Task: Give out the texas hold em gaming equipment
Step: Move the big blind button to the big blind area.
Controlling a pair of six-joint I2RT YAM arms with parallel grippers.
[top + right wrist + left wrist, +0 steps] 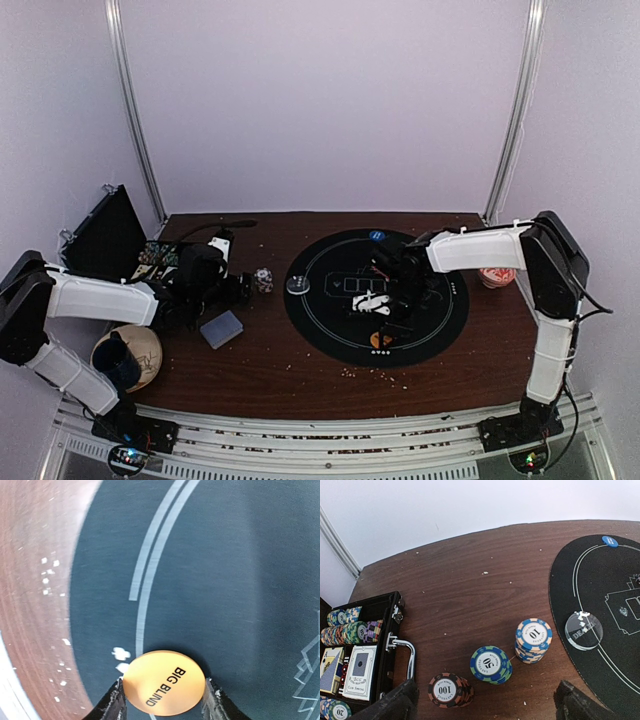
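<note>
My right gripper (164, 702) is shut on the edges of an orange disc (164, 682) marked BIG BLIND, low over the black mat (225, 555) by its white line. In the top view this disc (380, 340) is at the mat's near edge. My left gripper (485, 707) is open and empty, hovering over three chip stacks on the wood: 100 (445, 690), 50 (490, 663), 10 (534, 636). A blue disc (609, 541) lies at the mat's far edge. White card outlines are printed mid-mat. A grey-blue deck (221, 328) lies near the left arm.
An open black case (350, 660) with more chips and cards stands at the left. A clear dealer button (584, 630) sits on the mat's left edge. A red-and-white bowl (497, 277) stands at the right, a wooden bowl (130, 355) at the near left.
</note>
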